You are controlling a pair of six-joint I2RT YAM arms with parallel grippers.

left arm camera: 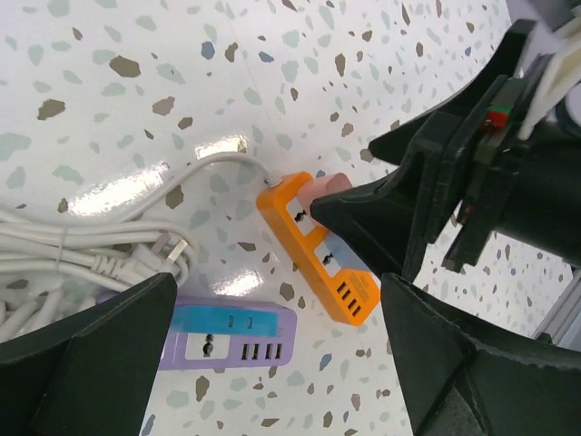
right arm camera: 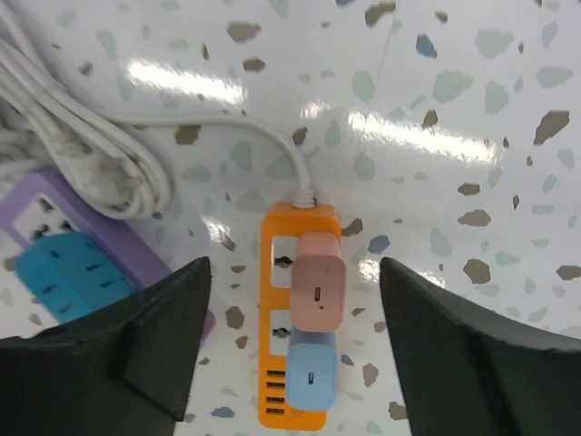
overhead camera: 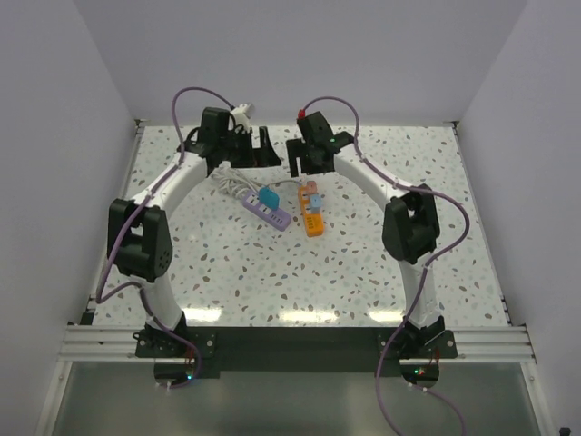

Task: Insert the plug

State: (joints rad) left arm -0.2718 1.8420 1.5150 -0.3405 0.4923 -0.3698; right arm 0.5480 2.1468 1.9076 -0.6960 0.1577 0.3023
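The orange power strip [right arm camera: 274, 354] lies flat near the middle of the table [overhead camera: 272, 272], its white cord leaving the end that points away from the arm bases. A pink plug [right arm camera: 319, 291] sits on its face at the cord end, and a light blue plug [right arm camera: 311, 374] sits right in front of it, the two touching end to end. Both stand square on the strip; how deep their pins sit cannot be told. Empty socket slots show along the strip's left side, with a small row of ports at its near end.

Just to the left lies a purple power strip [overhead camera: 268, 211], angled, with a teal adapter [overhead camera: 270, 195] on it. A bundle of white cables [right arm camera: 91, 154] lies looped beside it.

The right tool [right arm camera: 295, 272] hangs above the orange strip with its fingers spread wide, holding nothing. The left tool [left arm camera: 277, 304] hovers over the purple strip, just as wide open and empty.

The table is white with grey and brown flecks and glossy, with streaks of lamp glare. Plain pale walls [overhead camera: 272, 54] close it in on three sides, and a metal rail [overhead camera: 290, 343] runs along the near edge
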